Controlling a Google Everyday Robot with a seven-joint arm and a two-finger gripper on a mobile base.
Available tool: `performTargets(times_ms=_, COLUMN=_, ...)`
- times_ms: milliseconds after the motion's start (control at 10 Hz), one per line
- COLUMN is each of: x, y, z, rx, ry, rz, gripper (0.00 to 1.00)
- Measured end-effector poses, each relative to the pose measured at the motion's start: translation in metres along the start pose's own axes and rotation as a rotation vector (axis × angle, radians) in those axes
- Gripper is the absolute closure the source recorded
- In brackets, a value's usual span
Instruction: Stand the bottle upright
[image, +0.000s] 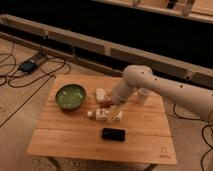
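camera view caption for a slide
Gripper at the bottle lying on its side on a wooden table, near a green bowl and black phone
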Motion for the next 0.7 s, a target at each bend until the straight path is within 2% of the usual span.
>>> performTargets(times_ms=100, x=0.000, y=0.005, z=0.008, rx=-0.016, ry=0.025, rz=-0.001, gripper=0.20)
performTargets(times_ms=300, x=0.005, y=0.010, z=0.020, rx=-0.036, ry=0.040, rz=0.005, gripper=0.20)
performTargets(times_ms=400, x=0.007, y=0.011, z=0.032, rx=-0.053, ry=0.051, rz=0.008, gripper=0.20)
performTargets(times_ms=700, x=-0.010, y=0.007, z=0.051, rx=-0.074, ry=0.075, rz=0.004, gripper=0.20)
